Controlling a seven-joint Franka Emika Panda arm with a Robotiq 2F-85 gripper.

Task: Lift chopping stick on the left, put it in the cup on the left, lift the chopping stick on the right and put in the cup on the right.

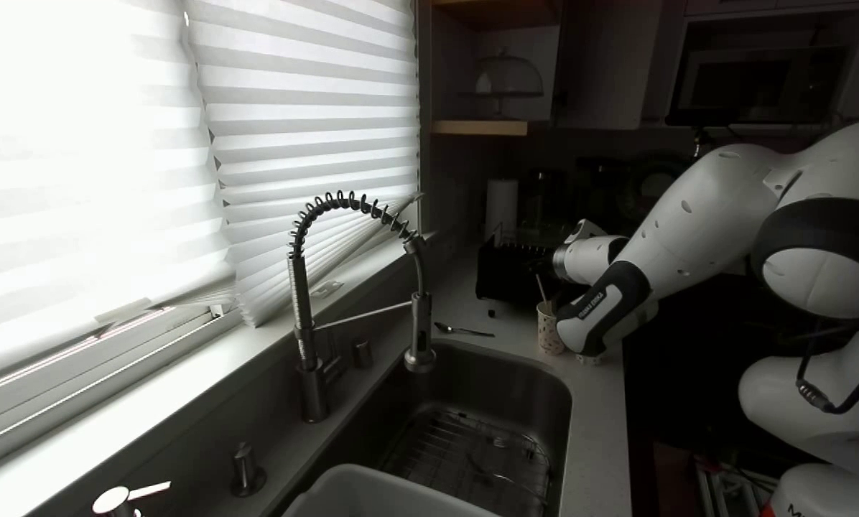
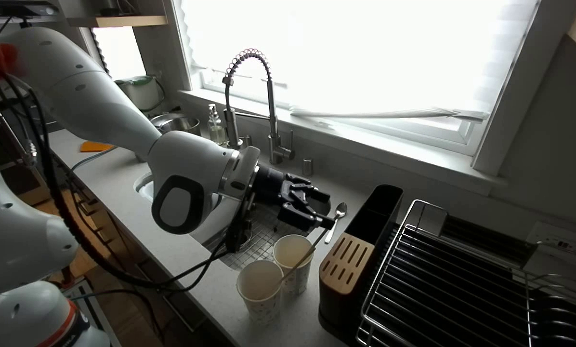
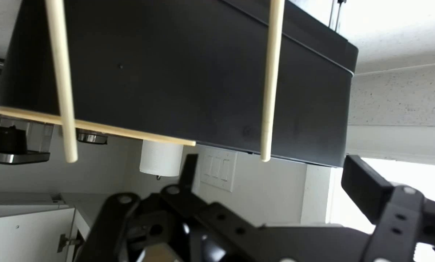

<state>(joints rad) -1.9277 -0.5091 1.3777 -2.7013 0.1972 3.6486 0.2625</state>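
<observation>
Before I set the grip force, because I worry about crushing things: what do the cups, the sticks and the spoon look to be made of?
Cups: probably paper, matte and pale with small printed marks; thin plastic remains possible.
Sticks: likely wood or bamboo, smooth and pale tan; which of the two I cannot tell.
Spoon: apparently polished metal, judging by its silvery shine.

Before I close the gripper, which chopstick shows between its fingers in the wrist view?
The right-hand chopstick in that view; the other chopstick shows left of both fingers.
</observation>
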